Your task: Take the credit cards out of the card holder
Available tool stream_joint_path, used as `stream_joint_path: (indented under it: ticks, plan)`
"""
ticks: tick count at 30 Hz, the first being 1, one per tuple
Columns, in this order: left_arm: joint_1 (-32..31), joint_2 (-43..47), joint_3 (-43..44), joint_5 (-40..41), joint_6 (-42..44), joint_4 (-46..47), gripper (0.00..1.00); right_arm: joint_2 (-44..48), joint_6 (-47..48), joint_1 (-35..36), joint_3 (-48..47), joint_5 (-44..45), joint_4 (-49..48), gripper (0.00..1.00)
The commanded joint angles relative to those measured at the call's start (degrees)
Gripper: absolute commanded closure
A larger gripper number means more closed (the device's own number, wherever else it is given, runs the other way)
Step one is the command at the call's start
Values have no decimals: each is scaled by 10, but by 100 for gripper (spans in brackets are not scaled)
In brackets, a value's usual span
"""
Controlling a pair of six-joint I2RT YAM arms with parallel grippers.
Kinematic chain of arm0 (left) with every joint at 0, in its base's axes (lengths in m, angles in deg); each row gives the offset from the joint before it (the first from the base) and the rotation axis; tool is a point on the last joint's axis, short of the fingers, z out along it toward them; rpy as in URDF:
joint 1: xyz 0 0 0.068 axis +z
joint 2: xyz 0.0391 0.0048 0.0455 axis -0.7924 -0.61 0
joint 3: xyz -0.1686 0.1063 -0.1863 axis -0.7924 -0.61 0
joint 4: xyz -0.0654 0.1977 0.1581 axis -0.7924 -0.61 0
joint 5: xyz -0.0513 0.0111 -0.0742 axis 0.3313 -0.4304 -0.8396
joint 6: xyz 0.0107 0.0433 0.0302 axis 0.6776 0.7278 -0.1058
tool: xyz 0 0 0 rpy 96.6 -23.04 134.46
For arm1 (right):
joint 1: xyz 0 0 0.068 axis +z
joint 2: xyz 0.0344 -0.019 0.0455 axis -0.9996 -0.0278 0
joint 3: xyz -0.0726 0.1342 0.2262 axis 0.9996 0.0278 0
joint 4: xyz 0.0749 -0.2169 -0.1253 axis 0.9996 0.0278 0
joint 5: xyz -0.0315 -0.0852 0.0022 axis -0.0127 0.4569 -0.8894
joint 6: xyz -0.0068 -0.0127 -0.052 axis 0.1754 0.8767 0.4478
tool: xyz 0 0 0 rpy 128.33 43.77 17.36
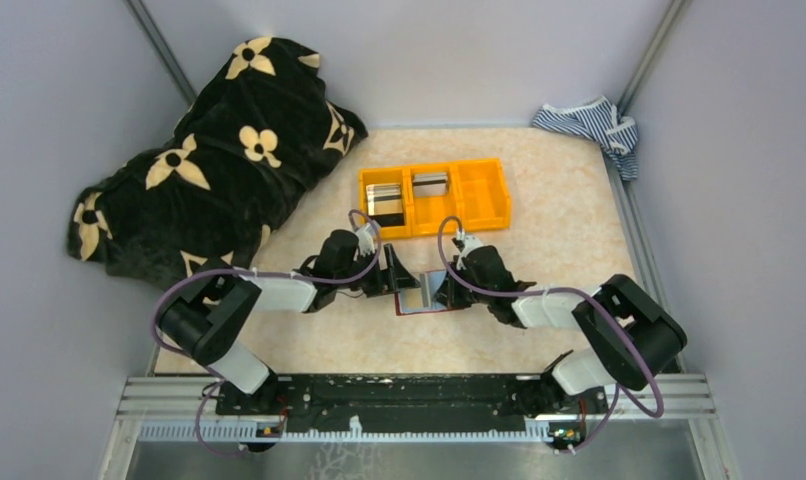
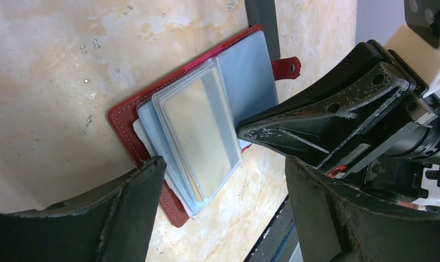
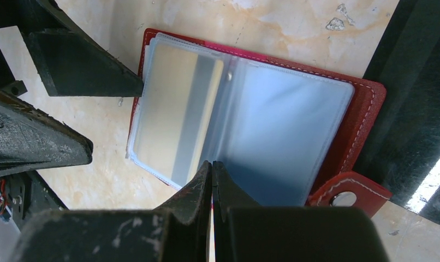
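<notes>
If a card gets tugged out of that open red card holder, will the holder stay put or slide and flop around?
The card holder looks small and thin, so it is probably light and may slide on the smooth table. Its clear sleeves fan out in loose layers, so they would likely flex and lift with the card.

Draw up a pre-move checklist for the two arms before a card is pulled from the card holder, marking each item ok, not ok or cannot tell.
1. Card holder lying open on the table: ok.
2. Left gripper open over the holder: ok.
3. Right gripper shut, tips at the holder's edge: ok.
4. Right gripper actually pinning the holder down: cannot tell.
5. Beige card showing inside the holder: ok.
6. That card gripped by either gripper: not ok.
</notes>
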Motion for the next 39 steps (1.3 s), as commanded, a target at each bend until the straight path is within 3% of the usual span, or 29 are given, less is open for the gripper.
stream_joint_path:
  ticks: [1,22,39]
  plan:
    - [-3,-15,10,-15,2,20,13,-1,-2,-4,4,-6,-26,100]
    - [-20,-43,44,-40,-21,52,13,-17,-9,-3,11,-13,-48,100]
    - [-27,-19,74,-44,-13,25,14,-34,-10,-4,12,-21,-67,100]
